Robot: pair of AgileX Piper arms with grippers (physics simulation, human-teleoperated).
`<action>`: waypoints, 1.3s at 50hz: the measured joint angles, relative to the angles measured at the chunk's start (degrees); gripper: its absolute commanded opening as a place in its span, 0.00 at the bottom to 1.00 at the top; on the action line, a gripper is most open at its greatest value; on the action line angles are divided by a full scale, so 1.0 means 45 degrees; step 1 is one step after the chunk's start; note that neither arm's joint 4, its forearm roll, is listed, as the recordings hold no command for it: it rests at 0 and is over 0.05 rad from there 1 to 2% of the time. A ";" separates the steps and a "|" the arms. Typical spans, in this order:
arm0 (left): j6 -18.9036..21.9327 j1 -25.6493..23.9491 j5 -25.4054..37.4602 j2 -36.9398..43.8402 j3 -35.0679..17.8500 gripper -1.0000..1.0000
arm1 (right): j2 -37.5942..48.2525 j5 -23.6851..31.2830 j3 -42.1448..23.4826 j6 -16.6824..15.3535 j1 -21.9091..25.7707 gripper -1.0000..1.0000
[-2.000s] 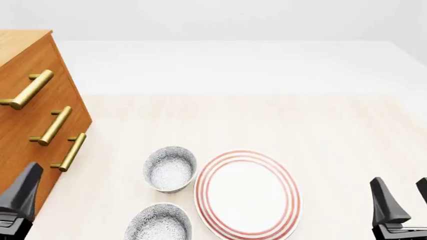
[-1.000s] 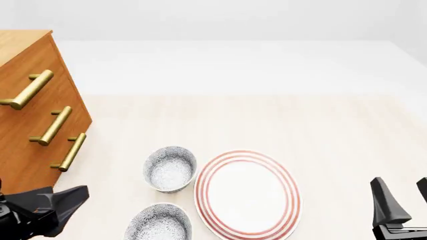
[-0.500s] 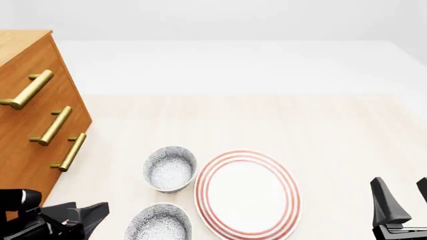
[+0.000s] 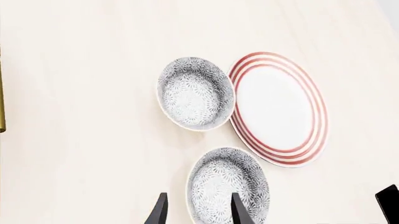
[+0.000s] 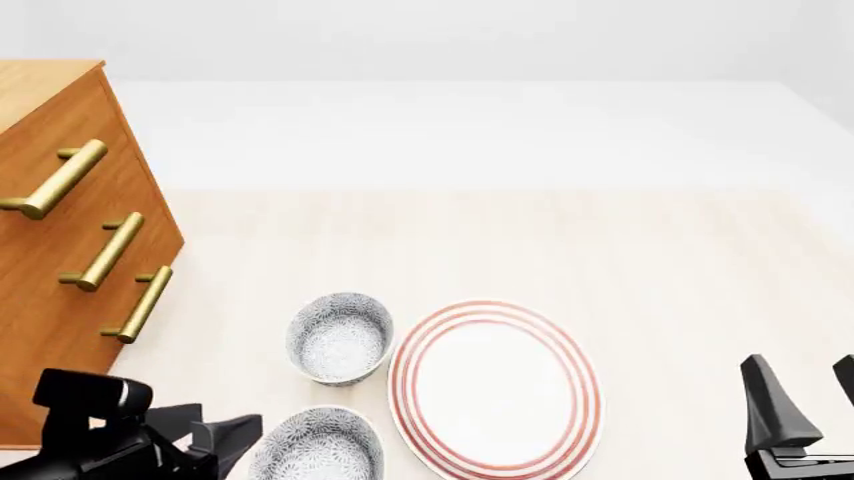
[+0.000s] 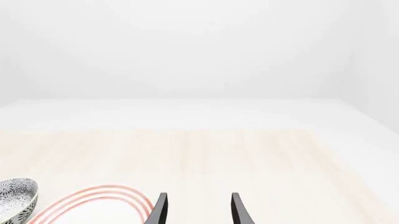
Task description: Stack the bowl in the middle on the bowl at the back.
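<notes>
Two small white bowls with grey-black speckles stand left of a red-ringed plate [image 5: 494, 390]. The bowl at the back [image 5: 340, 337] [image 4: 195, 93] stands alone and upright. The bowl in the middle [image 5: 318, 447] [image 4: 227, 186] lies nearer, cut by the front view's lower edge. My left gripper [image 5: 230, 438] [image 4: 198, 207] is open just left of this nearer bowl. In the left wrist view the bowl's left rim lies between the fingers; whether they touch it I cannot tell. At the lower right, my right gripper [image 5: 807, 400] [image 6: 198, 207] is open with nothing between its fingers, well away from both bowls.
A wooden drawer cabinet [image 5: 67, 250] with brass handles fills the left side, close behind the left arm. The plate nearly touches the back bowl. Pale wooden tabletop [image 5: 561, 240] stretches beyond the dishes to a white back wall.
The left arm has swung in from the left edge and moved right, bringing its open fingers up to the nearer bowl. The right arm, the bowls and the plate have not moved.
</notes>
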 measured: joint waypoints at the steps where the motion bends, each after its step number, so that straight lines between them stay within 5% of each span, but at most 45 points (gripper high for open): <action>1: 0.0026 -0.0020 -0.0085 0.0076 0.0027 1.00 | 0.0000 -0.0001 0.0001 -0.0001 0.0000 1.00; 37: 0.1094 -0.0678 -0.3475 0.3330 0.1275 1.00 | 0.0011 -0.0001 -0.0003 0.0004 0.0002 1.00; 65: 0.0876 -0.1050 -0.6525 0.5999 0.2239 1.00 | 0.0002 0.0006 -0.0003 0.0015 0.0000 1.00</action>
